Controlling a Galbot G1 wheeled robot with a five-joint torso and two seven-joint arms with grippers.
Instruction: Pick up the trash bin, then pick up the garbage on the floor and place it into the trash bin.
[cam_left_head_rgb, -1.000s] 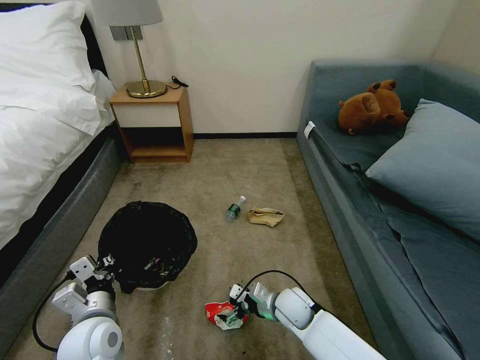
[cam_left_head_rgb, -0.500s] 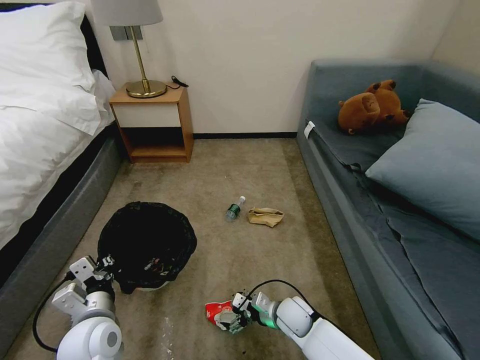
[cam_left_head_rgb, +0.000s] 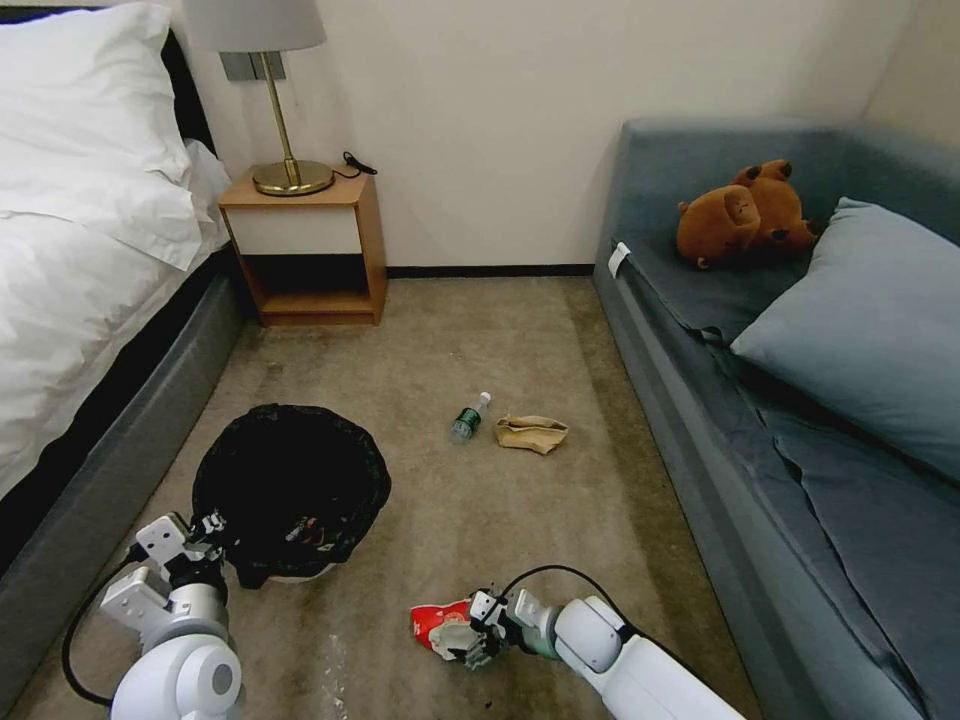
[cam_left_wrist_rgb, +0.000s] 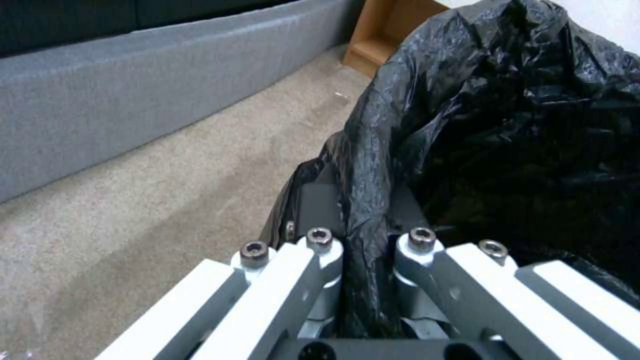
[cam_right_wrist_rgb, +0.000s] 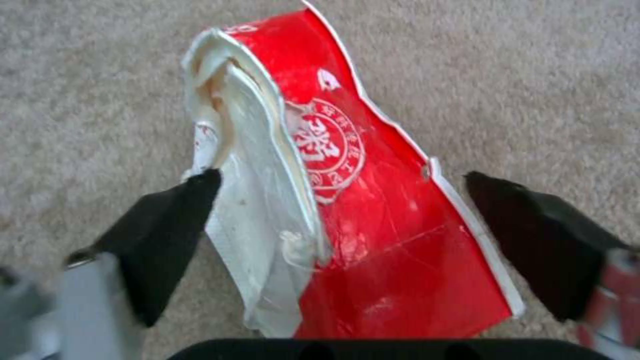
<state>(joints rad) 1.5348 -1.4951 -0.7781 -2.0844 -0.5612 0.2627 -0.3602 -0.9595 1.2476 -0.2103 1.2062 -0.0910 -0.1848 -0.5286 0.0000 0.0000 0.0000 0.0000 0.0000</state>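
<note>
trash bin (cam_left_head_rgb: 290, 490) left of wrapper (cam_left_head_rgb: 438, 625) | bottle (cam_left_head_rgb: 468, 417) just left of paper bag (cam_left_head_rgb: 531, 433), farther ahead

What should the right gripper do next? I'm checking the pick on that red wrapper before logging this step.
Probably close. The right gripper is open, its fingertips on either side of the red-and-white wrapper, which lies on the carpet. The left gripper already pinches the trash bin by its bag-covered rim.

Open carpet (cam_left_head_rgb: 500, 510) lies between trash bin (cam_left_head_rgb: 290, 490) and sofa (cam_left_head_rgb: 720, 480), broken by the bottle (cam_left_head_rgb: 468, 416) and paper bag (cam_left_head_rgb: 531, 433).
</note>
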